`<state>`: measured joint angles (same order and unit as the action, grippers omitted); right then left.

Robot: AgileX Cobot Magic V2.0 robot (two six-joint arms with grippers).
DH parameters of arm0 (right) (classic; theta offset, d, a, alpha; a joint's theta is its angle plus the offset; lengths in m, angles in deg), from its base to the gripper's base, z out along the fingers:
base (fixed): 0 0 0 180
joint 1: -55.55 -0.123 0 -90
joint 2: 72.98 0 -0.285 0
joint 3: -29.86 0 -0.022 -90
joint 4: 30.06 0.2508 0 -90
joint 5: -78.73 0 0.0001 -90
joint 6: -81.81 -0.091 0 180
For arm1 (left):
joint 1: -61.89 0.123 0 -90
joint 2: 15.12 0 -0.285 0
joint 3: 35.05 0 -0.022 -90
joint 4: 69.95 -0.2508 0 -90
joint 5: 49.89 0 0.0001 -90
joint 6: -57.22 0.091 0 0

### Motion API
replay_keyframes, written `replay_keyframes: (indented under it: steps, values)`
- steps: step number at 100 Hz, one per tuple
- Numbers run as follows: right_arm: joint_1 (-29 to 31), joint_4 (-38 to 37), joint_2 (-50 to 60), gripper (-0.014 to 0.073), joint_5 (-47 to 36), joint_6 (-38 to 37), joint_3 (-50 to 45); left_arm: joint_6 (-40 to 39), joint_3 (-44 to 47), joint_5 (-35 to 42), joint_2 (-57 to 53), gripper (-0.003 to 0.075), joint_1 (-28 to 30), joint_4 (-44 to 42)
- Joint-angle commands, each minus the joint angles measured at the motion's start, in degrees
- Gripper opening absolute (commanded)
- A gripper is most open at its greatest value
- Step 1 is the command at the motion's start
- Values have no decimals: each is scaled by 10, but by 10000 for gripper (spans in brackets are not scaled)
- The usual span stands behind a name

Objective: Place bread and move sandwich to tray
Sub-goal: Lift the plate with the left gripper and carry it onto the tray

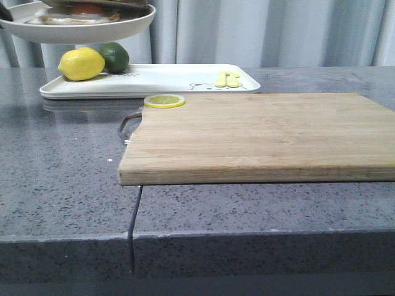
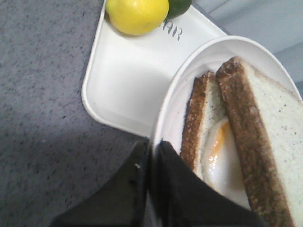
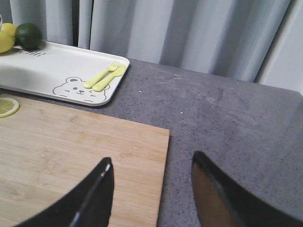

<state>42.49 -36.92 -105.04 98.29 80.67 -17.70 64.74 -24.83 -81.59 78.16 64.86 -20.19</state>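
Currently the left gripper (image 2: pixel 152 156) pinches the rim of the plate (image 1: pixel 123 28), carrying the sandwich (image 2: pixel 236 142) aloft above the tray (image 1: pixel 173 80). Right gripper (image 3: pixel 151 189) hangs open, empty. Risk: the tilted plate could slip, sliding the loosely stacked bread (image 2: pixel 270 137) off.

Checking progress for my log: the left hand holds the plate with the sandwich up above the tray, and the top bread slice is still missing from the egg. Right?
Not quite. The left wrist view shows the bread already lying over the egg in the plate. The rest holds: the left hand grips the plate's rim, holding the sandwich above the tray.
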Motion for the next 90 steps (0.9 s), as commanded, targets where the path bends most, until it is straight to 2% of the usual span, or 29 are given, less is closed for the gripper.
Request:
replay_keyframes:
  steps: [1, 35, 61, 90]
  values:
    - [3, -2, -2, 386, -41, 2, 14, 3, -70, 11, 16, -19, -8, 37]
    - [3, -2, -2, 386, -41, 2, 14, 4, -236, -28, 165, -19, -49, 41]
    - [3, -2, -2, 386, -41, 2, 14, 4, -358, -71, 267, -19, -53, 42]
    - [3, -2, -2, 386, -40, 2, 14, 4, -423, -80, 328, -19, -56, 42]
